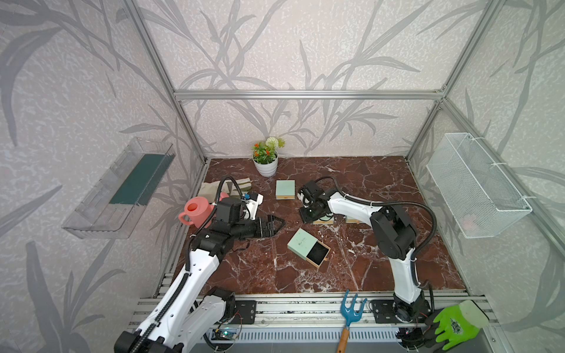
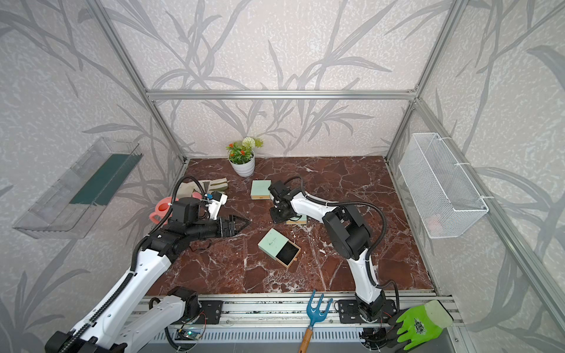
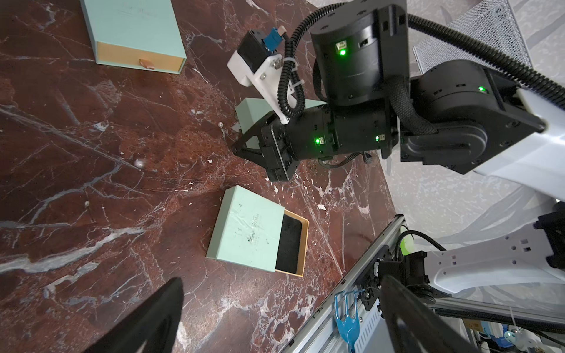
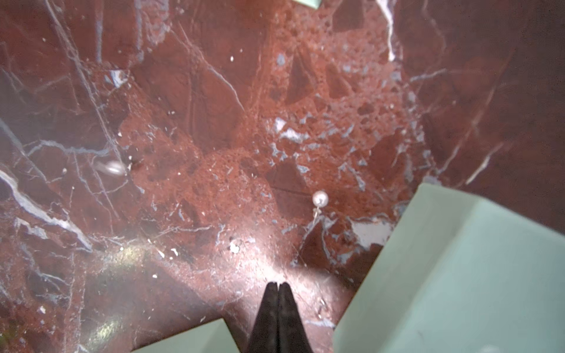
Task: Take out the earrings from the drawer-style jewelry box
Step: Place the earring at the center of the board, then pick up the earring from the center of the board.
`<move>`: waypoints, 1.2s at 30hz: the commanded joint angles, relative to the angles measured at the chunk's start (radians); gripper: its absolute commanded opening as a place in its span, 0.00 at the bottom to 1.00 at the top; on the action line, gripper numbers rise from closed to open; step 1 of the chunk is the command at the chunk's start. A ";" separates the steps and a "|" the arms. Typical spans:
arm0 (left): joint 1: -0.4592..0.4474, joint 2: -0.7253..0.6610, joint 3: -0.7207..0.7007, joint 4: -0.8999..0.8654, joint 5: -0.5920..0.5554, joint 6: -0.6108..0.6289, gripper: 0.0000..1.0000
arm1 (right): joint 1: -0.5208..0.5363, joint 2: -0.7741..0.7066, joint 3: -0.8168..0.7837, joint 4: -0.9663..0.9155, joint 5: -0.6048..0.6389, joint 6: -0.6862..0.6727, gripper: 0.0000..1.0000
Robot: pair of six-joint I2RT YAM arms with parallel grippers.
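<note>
Two pearl earrings [image 4: 320,198] lie on the marble [image 4: 214,122]: tiny, light, likely to roll; pinch across the pearl. Right gripper [image 4: 278,287] is pressed together, empty; left gripper [image 1: 275,224], at its 9 o'clock, is spread.

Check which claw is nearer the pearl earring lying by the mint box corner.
Right. The right claw, shut, is just short of the earring, tips aimed near it; the left claw, open, hovers well away.

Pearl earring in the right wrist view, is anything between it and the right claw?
Nothing visible does. Only bare marble lies between the shut right claw and the earring; a mint box sits beside that path.
</note>
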 commanded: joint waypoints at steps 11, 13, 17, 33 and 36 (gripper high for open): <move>0.028 0.000 0.020 -0.041 -0.139 -0.013 0.99 | 0.005 -0.047 0.016 0.003 -0.030 0.000 0.07; 0.028 0.005 0.015 -0.032 -0.136 -0.022 0.99 | 0.006 -0.064 0.012 0.005 -0.038 -0.001 0.08; 0.028 0.026 0.003 -0.035 -0.273 -0.123 0.99 | 0.005 -0.104 0.011 0.005 -0.051 -0.013 0.14; 0.061 0.635 0.304 -0.238 -0.754 -0.390 0.72 | -0.029 -0.516 -0.316 0.162 -0.088 -0.005 0.71; 0.068 0.736 0.365 -0.247 -0.848 -0.359 0.67 | -0.048 -0.674 -0.469 0.252 -0.086 0.019 0.85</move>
